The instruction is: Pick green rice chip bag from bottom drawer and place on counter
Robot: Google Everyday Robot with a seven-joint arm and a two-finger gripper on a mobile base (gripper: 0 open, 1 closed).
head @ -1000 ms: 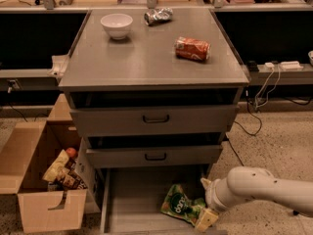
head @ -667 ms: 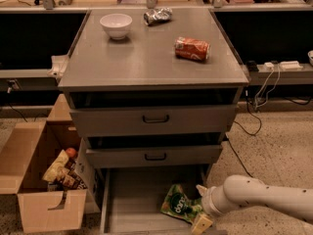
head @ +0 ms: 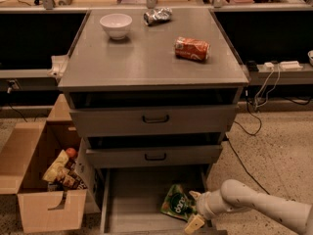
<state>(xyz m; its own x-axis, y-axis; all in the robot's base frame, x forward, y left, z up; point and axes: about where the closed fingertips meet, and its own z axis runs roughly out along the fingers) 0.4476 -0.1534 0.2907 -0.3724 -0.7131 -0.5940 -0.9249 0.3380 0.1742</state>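
Currently the pincer (head: 194, 210) sits released at the right side of the bottom drawer (head: 132, 199), fingers (head: 194, 224) spread about the right edge of the green rice chip bag (head: 177, 205), apparently touching it. Bare drawer floor extends left of the bag.

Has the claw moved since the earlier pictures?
Yes: the claw went slightly left over the bottom drawer, nearer the green rice chip bag.
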